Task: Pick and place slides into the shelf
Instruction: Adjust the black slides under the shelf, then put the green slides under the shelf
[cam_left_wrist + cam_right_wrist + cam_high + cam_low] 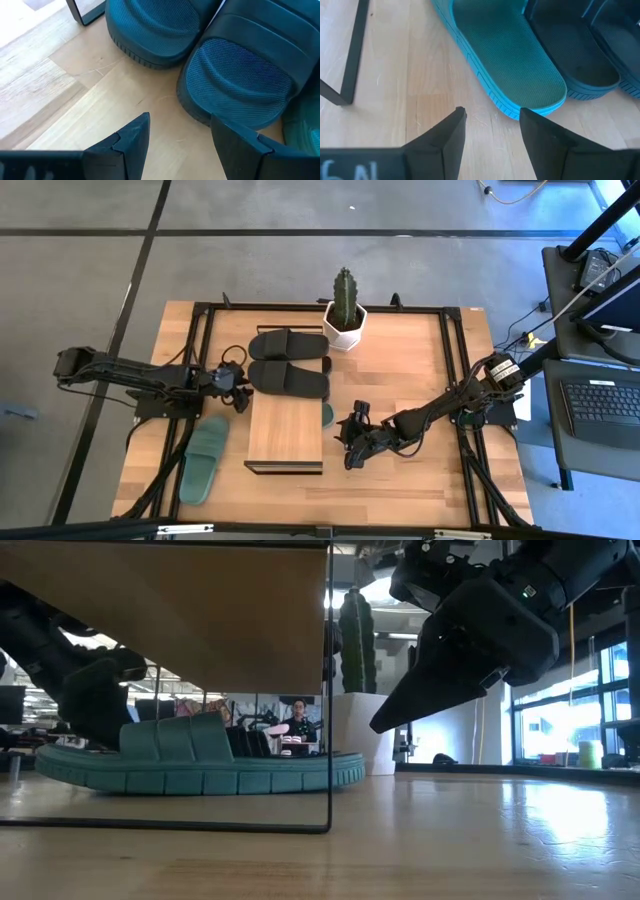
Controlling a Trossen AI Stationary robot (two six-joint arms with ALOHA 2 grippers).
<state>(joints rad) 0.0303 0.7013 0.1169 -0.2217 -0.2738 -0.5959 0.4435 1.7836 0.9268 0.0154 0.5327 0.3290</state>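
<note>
High: shelf (285,436) mid-counter (400,480). Black slides (288,360) paired on top of it, green slide (205,459) on its left, another green slide's tip (327,414) pokes out at its right. Potted cactus (345,310) at back.
Low: green slide (200,765) lies under the shelf; right gripper (440,690) hangs above the counter.
Left wrist: left gripper (180,132) jaws apart, empty, by black slide toes.
Right wrist: right gripper (492,125) jaws apart, empty, at green slide's end. Partial white lettering on gripper body, unreadable.
</note>
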